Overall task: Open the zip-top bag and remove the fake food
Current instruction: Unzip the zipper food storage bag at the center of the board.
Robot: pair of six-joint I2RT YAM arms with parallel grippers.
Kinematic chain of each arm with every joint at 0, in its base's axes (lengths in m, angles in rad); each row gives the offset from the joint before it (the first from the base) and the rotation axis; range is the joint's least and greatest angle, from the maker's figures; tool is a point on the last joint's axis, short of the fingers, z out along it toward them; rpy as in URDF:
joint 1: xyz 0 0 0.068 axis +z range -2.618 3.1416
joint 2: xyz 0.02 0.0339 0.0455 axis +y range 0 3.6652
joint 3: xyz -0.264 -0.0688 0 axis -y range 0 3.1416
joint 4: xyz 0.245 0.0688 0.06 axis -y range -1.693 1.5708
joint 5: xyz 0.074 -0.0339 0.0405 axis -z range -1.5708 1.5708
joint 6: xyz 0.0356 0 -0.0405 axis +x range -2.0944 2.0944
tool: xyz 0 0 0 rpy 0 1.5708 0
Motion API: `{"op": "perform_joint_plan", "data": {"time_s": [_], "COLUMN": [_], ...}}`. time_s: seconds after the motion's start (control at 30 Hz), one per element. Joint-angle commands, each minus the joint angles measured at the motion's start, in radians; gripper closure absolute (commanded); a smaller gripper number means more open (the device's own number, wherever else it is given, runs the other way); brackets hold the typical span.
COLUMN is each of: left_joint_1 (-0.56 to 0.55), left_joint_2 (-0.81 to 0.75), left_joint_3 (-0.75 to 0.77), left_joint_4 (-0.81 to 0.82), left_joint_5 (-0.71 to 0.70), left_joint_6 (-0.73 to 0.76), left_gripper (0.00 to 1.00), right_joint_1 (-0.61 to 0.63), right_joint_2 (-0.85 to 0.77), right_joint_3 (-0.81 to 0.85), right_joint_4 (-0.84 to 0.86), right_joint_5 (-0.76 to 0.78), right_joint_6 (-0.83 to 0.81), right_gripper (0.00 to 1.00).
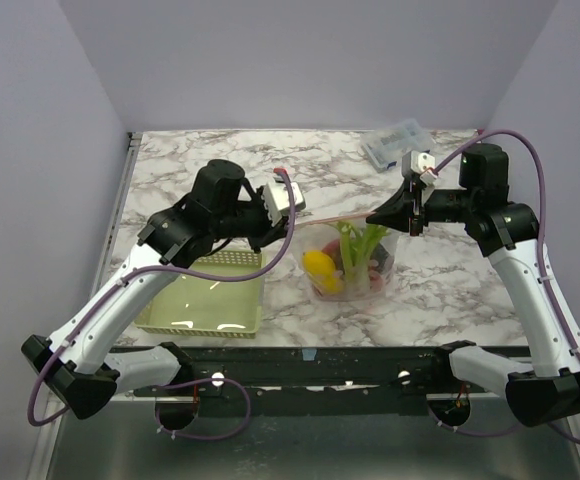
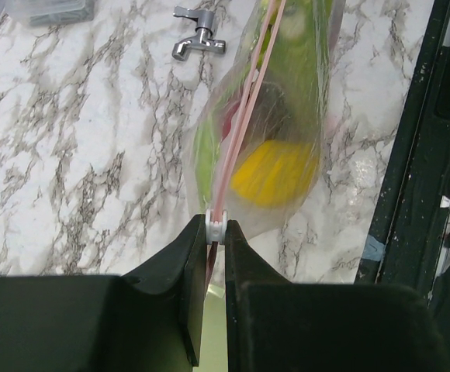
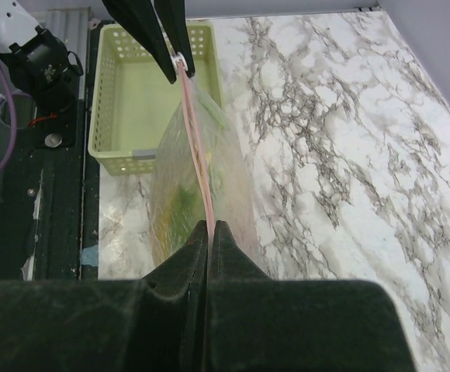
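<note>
**Both grippers hold the zip-top bag by its seal, which is already parted.**

Near the front edge, right of the pale green basket [image 1: 205, 300], the zip-top bag [image 1: 355, 268] appears to rest its bottom on the marble table [image 1: 450, 280]. It is wrapped around the fake food [image 1: 342, 262], with a yellow piece [image 1: 318, 265] and a green stalk [image 1: 358, 240] showing. Above it, the left gripper [image 2: 216, 229] pinches the white slider [image 2: 216, 223] at one end of the pink zip strip [image 2: 244, 132]. The right gripper [image 3: 209, 229], pressed together, pinches the other end, and the strip runs taut between them. Opening is the step in hand, and the slider has already been drawn to the left end of the strip while the right holds firm. Farther back lie a metal tap [image 2: 198, 43] and a clear box [image 1: 395, 145].
</note>
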Motion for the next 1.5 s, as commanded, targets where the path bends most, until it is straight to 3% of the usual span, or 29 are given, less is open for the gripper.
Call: {"op": "perform_joint_plan", "data": {"time_s": [0.0,0.73,0.77,0.83,0.9,0.97,1.2,1.33,1.47], "left_joint_1": [0.035,0.075,0.075,0.077,0.077,0.079,0.111,0.111,0.091], "left_joint_2": [-0.038,-0.061,-0.054,-0.045,-0.055,-0.091,-0.256,-0.218,-0.112], "left_joint_3": [-0.028,-0.036,-0.028,-0.022,-0.026,-0.050,-0.157,-0.089,0.009], "left_joint_4": [-0.078,-0.101,-0.105,-0.091,-0.045,0.053,0.429,0.400,0.296], "left_joint_5": [-0.044,-0.007,0.003,0.049,0.159,0.216,0.236,0.239,0.236], "left_joint_6": [0.021,0.008,0.002,-0.045,-0.106,-0.200,-0.485,-0.465,-0.395], "left_gripper": [1.00,1.00,0.91,0.55,0.25,0.02,0.01,0.02,0.13], "right_joint_1": [-0.032,-0.050,-0.049,-0.049,-0.049,-0.049,-0.049,-0.050,-0.050], "right_joint_2": [-0.033,-0.025,-0.023,-0.022,-0.019,-0.017,-0.022,-0.029,-0.035], "right_joint_3": [-0.002,0.002,0.004,0.001,-0.003,-0.008,-0.008,-0.020,-0.019], "right_joint_4": [0.055,0.069,0.069,0.067,0.064,0.059,-0.016,-0.052,-0.083], "right_joint_5": [-0.008,-0.015,-0.014,-0.017,-0.021,-0.021,-0.058,-0.082,-0.107], "right_joint_6": [0.017,0.037,0.037,0.034,0.034,0.031,-0.043,-0.100,-0.140], "right_gripper": [1.00,1.00,1.00,1.00,1.00,1.00,1.00,1.00,1.00]}}
